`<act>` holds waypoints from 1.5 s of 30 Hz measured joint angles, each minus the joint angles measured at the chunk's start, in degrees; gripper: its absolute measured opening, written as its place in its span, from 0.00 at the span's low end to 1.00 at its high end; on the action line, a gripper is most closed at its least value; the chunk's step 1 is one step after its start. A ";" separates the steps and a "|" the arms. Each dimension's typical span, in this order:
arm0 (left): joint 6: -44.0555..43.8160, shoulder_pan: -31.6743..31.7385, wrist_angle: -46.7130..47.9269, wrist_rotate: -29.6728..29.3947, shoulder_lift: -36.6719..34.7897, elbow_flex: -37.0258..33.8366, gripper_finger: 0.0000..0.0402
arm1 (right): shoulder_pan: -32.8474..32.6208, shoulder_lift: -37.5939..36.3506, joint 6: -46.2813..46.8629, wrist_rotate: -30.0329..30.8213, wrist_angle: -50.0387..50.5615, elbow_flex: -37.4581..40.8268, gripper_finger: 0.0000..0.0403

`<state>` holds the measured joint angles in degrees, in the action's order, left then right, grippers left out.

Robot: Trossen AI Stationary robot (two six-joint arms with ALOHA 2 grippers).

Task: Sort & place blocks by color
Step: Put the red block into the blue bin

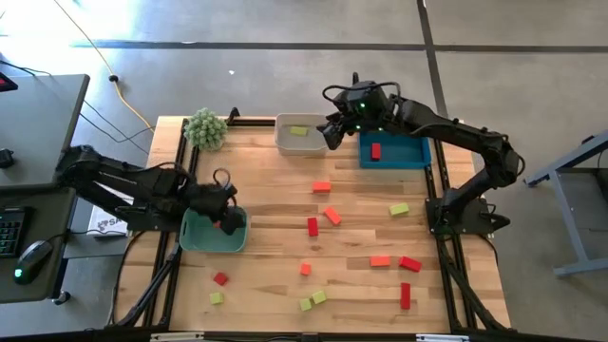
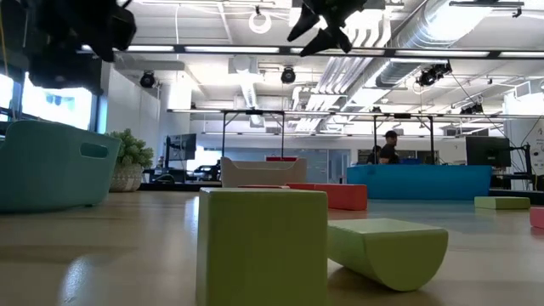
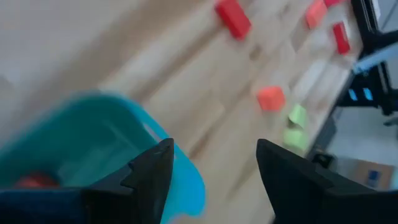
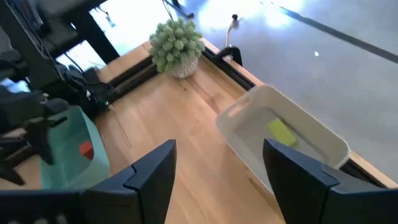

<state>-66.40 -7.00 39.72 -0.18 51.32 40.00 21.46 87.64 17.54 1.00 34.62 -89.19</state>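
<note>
Your left gripper hung over the teal plastic tray, fingers apart and empty, an orange block lying inside. The scattered coloured blocks lay to its right across the wooden table, a tilted red block nearest it. Your right gripper waited open over the white tray, farther from them.

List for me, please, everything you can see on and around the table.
teal tray: one, table's left, holding an orange-red block
white tray: one, far edge, holding a yellow-green block
blue tray: one, beside the white tray, holding a red block
loose blocks: about twelve, red, orange, yellow-green, scattered on the wood
plant: one, green, far left corner
person: one, background room
left gripper: dark, jaws open above teal tray
right gripper: dark, jaws open by white tray
</note>
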 joint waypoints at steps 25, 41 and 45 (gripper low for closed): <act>-38.01 -34.42 -2.49 -3.19 12.42 1.45 0.54 | -0.13 0.04 -3.04 -0.14 13.19 0.00 0.56; -39.64 -34.94 -3.48 -1.96 25.87 2.18 0.54 | -0.13 0.07 -3.04 -0.14 14.10 0.00 0.56; -39.72 -35.43 -3.31 -1.96 28.34 3.77 0.54 | -0.13 0.07 -3.04 -0.14 14.15 0.00 0.56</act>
<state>-106.12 -42.43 36.42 -2.14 79.66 43.77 21.32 87.71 14.50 0.86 48.77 -89.19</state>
